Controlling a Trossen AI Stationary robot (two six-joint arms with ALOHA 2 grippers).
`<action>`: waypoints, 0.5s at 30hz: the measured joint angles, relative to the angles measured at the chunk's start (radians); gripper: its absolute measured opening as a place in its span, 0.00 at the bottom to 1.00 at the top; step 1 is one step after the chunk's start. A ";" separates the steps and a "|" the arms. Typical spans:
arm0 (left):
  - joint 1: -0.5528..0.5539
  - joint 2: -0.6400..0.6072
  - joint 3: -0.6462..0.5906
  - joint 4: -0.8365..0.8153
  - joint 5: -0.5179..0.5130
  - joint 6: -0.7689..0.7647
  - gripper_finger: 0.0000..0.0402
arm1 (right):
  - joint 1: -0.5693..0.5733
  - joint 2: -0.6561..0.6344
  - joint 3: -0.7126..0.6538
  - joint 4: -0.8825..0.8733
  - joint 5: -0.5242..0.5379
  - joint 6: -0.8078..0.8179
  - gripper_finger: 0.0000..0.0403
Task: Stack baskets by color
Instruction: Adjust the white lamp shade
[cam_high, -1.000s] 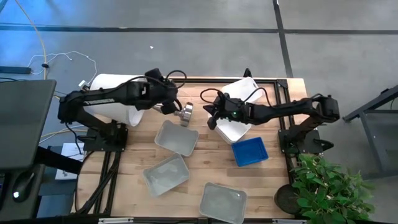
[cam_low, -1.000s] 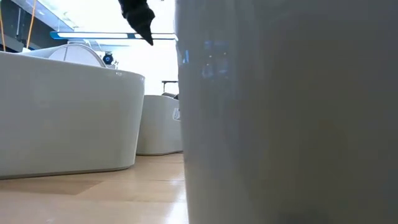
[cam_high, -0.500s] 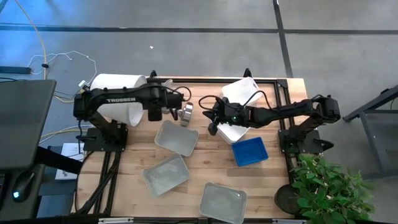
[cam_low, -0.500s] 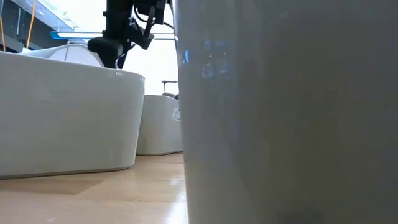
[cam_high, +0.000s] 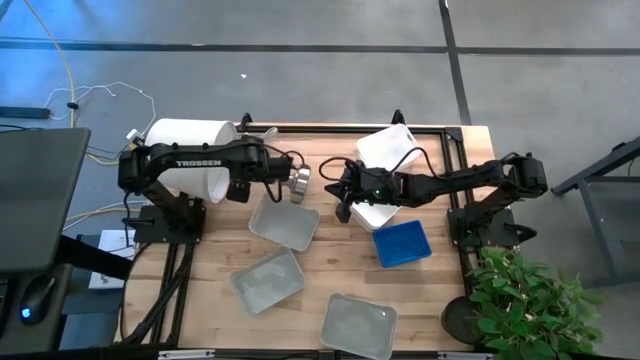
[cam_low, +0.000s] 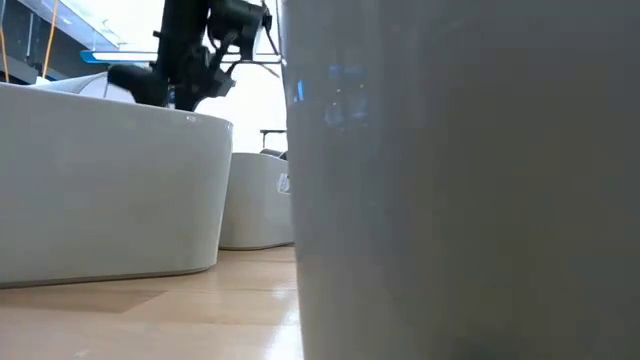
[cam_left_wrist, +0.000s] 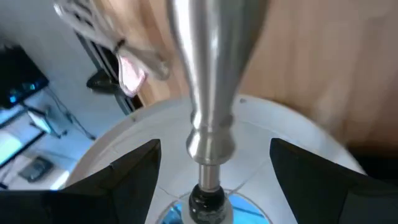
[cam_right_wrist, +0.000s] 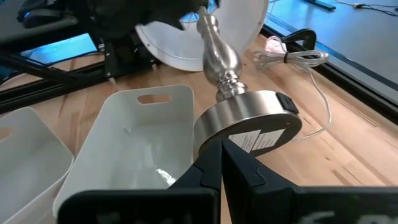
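Note:
Three pale grey baskets (cam_high: 284, 221), (cam_high: 266, 280), (cam_high: 358, 325) sit open side up on the wooden table. A blue basket (cam_high: 401, 243) sits at the right, with white baskets (cam_high: 385, 150), (cam_high: 376, 212) beyond it. A lamp lies on its side at the far left, with a white shade (cam_high: 185, 160), a metal stem (cam_left_wrist: 211, 74) and a round base (cam_right_wrist: 249, 124). My left gripper (cam_high: 272, 180) is open, one finger (cam_left_wrist: 124, 180) on each side of the stem and apart from it. My right gripper (cam_right_wrist: 222, 149) is shut above the white baskets and short of the lamp base.
In the low view a pale basket wall (cam_low: 450, 180) close to the camera fills the right half. Two more basket walls (cam_low: 110, 190), (cam_low: 258, 200) stand behind it. A white cable (cam_right_wrist: 292, 59) lies at the table's far edge. Bare wood shows between the baskets.
My left gripper has come down over the lamp, rolling and tipping further downward, and its open fingers now stand on either side of the stem. The lamp and the baskets have stayed where they were.

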 joint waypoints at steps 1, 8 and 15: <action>0.013 0.000 -0.016 0.014 -0.004 0.005 0.72 | 0.001 0.000 0.000 0.000 -0.005 -0.001 0.00; 0.065 0.000 -0.092 0.134 -0.002 0.034 0.72 | 0.001 0.000 0.000 0.010 -0.007 -0.001 0.00; 0.098 0.000 -0.160 0.152 0.009 0.060 0.72 | 0.001 0.000 0.000 0.010 -0.011 0.002 0.00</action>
